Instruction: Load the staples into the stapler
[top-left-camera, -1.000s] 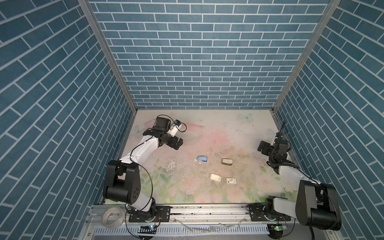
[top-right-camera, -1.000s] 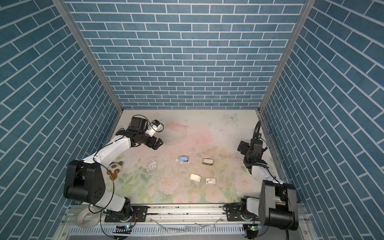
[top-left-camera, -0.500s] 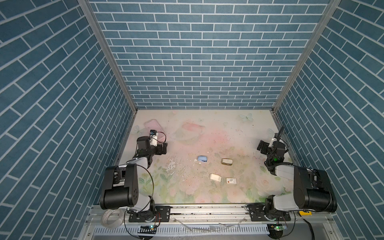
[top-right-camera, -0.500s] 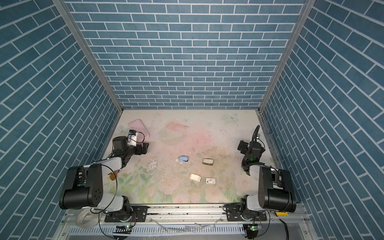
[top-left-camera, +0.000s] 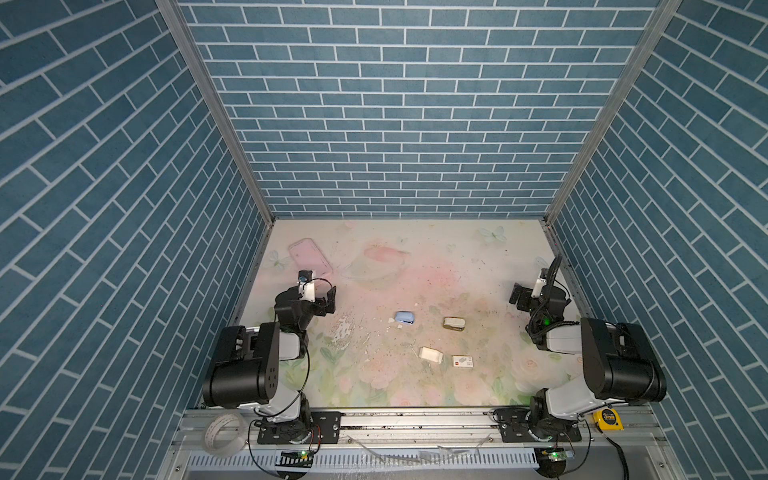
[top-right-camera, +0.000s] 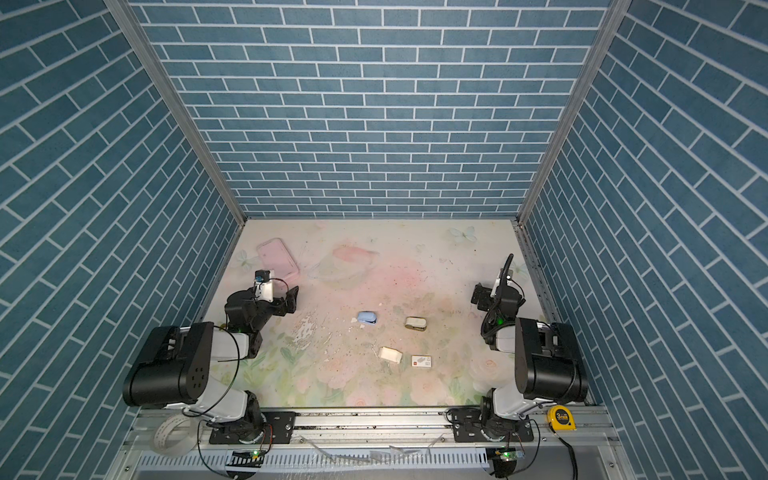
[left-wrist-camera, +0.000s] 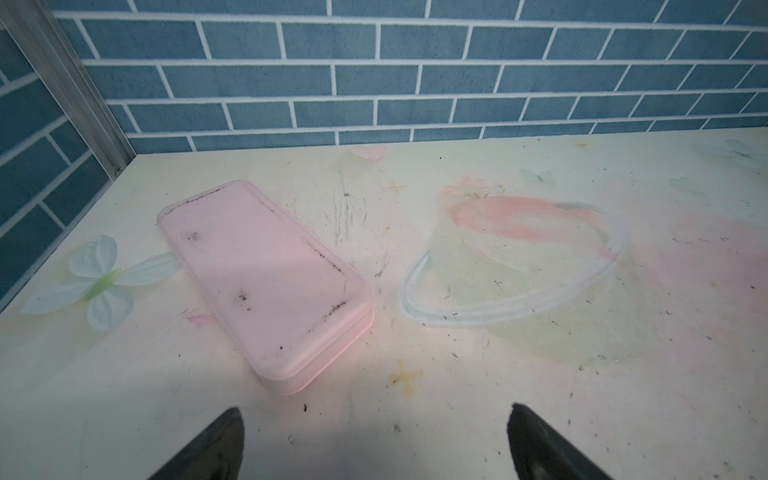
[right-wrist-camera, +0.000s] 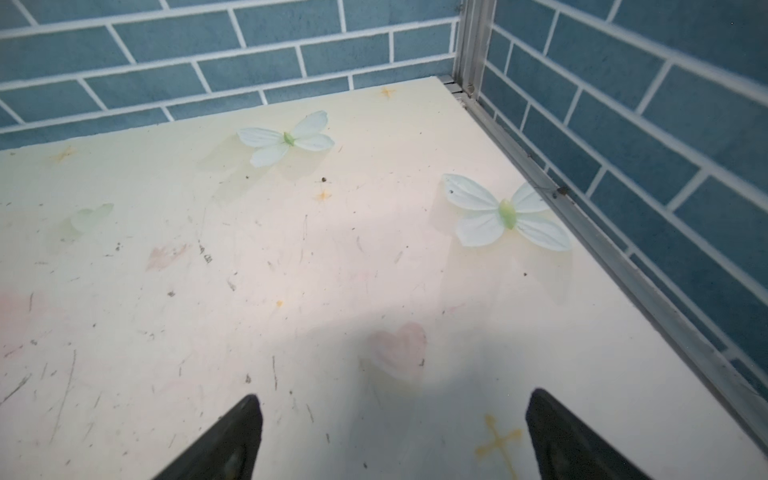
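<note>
One closed pink case (left-wrist-camera: 266, 282) near left gripper (left-wrist-camera: 374, 419).

The staples (top-right-camera: 415, 323) sit near the blue stapler (top-right-camera: 367, 318), at its 3 o'clock; a white box (top-right-camera: 390, 354) lies at 5 o'clock, a pink case (top-right-camera: 277, 258) well apart at 10 o'clock.

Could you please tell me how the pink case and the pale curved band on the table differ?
The pink case is a solid object, while the pale curved band is a flat print on the table. The pink case is a long rounded rectangle; the pale band is a curved line. The pink case lies nearer the left wall than the pale band. Only the pink case rests on the table, apart from the printed band.
</note>
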